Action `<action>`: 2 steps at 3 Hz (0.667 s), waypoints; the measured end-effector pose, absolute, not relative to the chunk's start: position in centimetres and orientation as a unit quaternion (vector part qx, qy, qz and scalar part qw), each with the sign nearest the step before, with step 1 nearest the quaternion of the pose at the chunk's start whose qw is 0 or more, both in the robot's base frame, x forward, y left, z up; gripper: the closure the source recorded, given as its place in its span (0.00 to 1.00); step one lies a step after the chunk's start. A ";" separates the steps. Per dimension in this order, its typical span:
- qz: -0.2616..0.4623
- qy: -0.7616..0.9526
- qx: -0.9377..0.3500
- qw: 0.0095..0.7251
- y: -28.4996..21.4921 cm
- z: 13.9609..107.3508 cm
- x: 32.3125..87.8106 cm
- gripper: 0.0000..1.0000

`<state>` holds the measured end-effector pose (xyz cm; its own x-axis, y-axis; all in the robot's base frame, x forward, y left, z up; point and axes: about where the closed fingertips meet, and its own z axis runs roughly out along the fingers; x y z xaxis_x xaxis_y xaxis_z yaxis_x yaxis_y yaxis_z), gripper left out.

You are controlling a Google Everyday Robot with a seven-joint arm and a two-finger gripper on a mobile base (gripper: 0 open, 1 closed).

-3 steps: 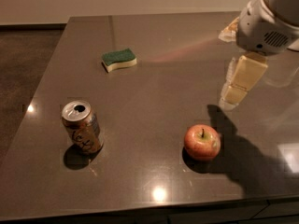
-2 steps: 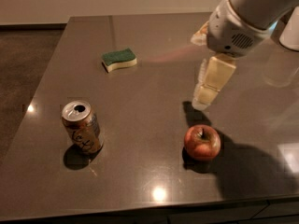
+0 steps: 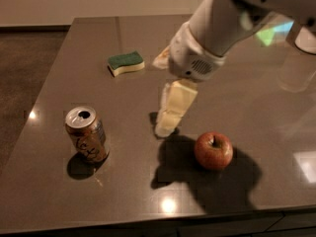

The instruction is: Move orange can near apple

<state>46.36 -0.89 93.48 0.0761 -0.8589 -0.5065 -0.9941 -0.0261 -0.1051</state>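
The orange can (image 3: 87, 134) stands upright at the front left of the dark table, orange-bronze with dark lettering and a silver top with an open tab hole. The apple (image 3: 213, 150) is red-orange with a short stem and sits at the front right, well apart from the can. My gripper (image 3: 167, 125) hangs from the white arm over the middle of the table. It is low, just left of and behind the apple, and to the right of the can. It holds nothing that I can see.
A green and yellow sponge (image 3: 126, 63) lies at the back left of the table (image 3: 123, 191). The table's front edge runs along the bottom of the view. The arm casts a dark shadow (image 3: 197, 181) around the apple.
The arm has swung from the right side towards the left and lower, so the gripper is now over the middle of the table. The can, apple and sponge have not moved.
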 end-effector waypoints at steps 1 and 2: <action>0.180 0.628 -0.719 0.236 3.8 91.9 44.6 0.00; 0.202 0.597 -0.735 0.251 7.5 90.7 43.1 0.00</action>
<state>43.13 7.50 90.75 0.2055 -0.7760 -0.5963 -0.9786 -0.1609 -0.1279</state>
